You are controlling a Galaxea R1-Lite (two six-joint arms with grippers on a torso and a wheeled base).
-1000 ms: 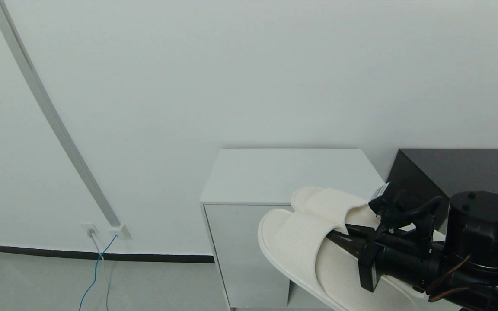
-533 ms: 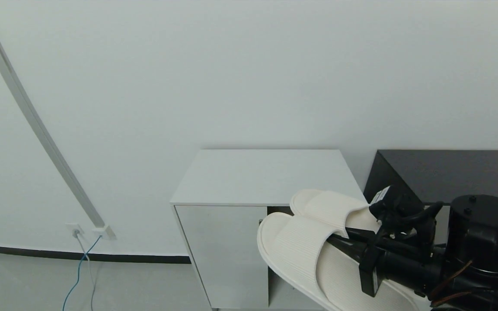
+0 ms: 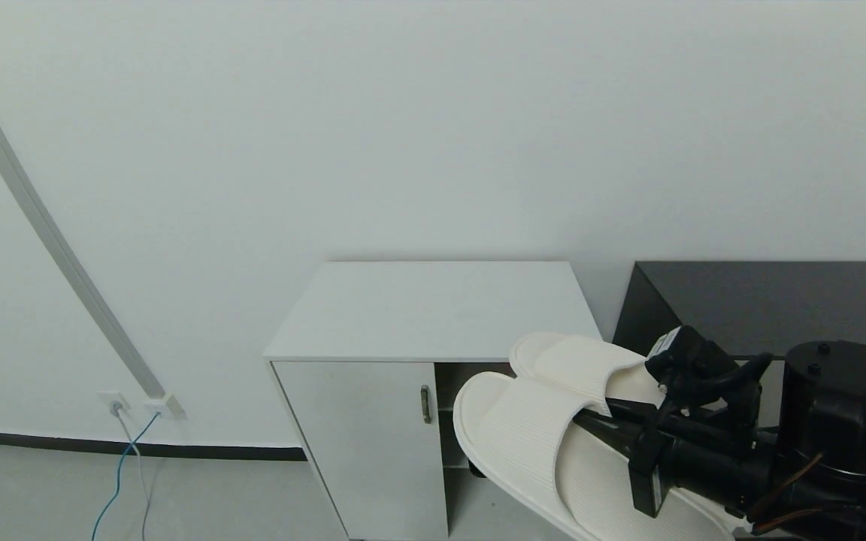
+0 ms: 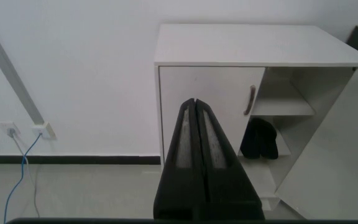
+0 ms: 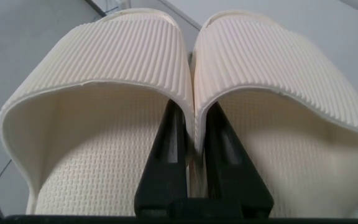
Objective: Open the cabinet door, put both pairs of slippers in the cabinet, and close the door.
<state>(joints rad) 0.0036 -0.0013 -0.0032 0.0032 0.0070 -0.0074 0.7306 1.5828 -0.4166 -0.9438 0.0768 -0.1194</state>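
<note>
A plain white wall (image 3: 328, 113) fills the background, and a pale grey floor (image 3: 27, 496) meets it at a dark skirting line. A grey strip (image 3: 34, 218) runs slantwise down the wall to the sockets (image 3: 113, 403), and a blue cable (image 3: 121, 473) hangs from them to the floor. The white cabinet (image 3: 433, 308) stands against the wall, with a black unit (image 3: 779, 300) just beside it on the robot's right. The left door (image 3: 358, 443) of the cabinet is shut, and the right door (image 4: 347, 143) is swung out wide, so the inside is visible. Two shelves divide this open half into three compartments. The white slippers (image 3: 523, 428) are in the air, in front of the open half, with the toes towards the cabinet. They lie side by side and touch each other. The right gripper (image 5: 193, 134) is clamped on them: one finger goes under each strap, and the inner edges are pressed between the fingers. The left gripper (image 4: 195, 106) is held before the left door, its fingers pressed together with nothing between them. The dark slippers (image 4: 260, 138) are in the middle compartment, on the lower shelf. A small handle (image 3: 425, 403) sits upright at the edge of the left door.
</note>
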